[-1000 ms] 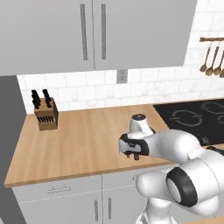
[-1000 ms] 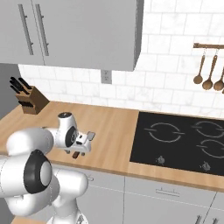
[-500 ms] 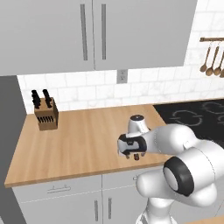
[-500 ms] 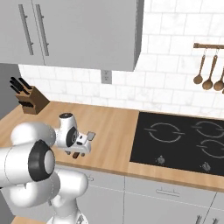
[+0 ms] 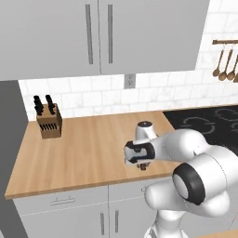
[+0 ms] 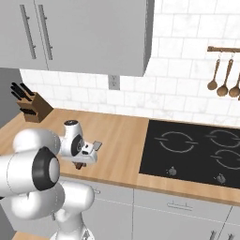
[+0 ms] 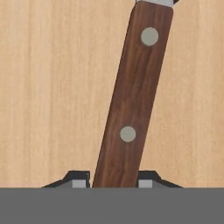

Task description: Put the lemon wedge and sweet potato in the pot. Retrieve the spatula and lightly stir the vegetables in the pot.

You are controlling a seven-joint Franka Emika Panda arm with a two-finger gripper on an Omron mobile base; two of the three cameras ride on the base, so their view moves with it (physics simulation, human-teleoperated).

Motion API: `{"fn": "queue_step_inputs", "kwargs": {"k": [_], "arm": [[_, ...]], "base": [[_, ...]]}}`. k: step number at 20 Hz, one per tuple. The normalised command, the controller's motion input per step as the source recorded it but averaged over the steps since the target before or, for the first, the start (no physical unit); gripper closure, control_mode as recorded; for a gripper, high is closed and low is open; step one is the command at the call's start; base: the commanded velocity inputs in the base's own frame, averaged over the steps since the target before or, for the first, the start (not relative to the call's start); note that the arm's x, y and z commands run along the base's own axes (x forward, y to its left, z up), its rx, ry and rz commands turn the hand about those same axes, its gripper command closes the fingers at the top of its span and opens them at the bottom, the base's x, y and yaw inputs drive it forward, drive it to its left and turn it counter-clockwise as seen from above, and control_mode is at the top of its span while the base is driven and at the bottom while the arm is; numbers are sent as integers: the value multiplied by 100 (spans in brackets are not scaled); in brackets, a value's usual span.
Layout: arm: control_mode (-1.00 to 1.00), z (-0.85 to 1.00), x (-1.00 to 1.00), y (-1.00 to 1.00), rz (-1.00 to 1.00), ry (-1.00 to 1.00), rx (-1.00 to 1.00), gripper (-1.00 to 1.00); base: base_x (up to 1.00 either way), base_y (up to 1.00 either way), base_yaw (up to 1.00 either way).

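The spatula [image 7: 131, 96] lies flat on the wooden counter [image 5: 88, 148]. Its reddish-brown handle with two metal rivets runs up the hand view, and the grey blade just starts at the top edge. My gripper [image 7: 114, 181] is shut on the handle's near end, with a dark fingertip [image 7: 78, 179] pressed against each side. From the base cameras the gripper [image 5: 142, 165] [image 6: 79, 164] points down at the counter near its front edge, with a brown bit of handle under it. The pot, lemon wedge and sweet potato are out of view.
A knife block [image 5: 49, 123] [image 6: 30, 105] stands at the back left of the counter. The black cooktop [image 5: 209, 123] [image 6: 197, 150] lies to the right. Wooden spoons [image 6: 225, 77] hang from a wall rail above it.
The jaws have closed from wide open onto the spatula handle. The hand has stayed over the same spot near the counter's front edge.
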Motion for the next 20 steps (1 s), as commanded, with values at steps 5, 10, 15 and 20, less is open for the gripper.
{"fn": "queue_step_inputs", "kwargs": {"k": [5, 10, 15, 20], "arm": [[-100, -9, 0, 0, 0, 5, 0, 100], [-100, -4, -1, -27, 4, -1, 0, 100], [-100, 30, -41, -52, 14, -33, 0, 100], [-100, 91, -26, -28, 14, -25, 0, 100]], "base": [[0, 0, 0], [0, 0, 0], [0, 0, 0], [0, 0, 0]]}}
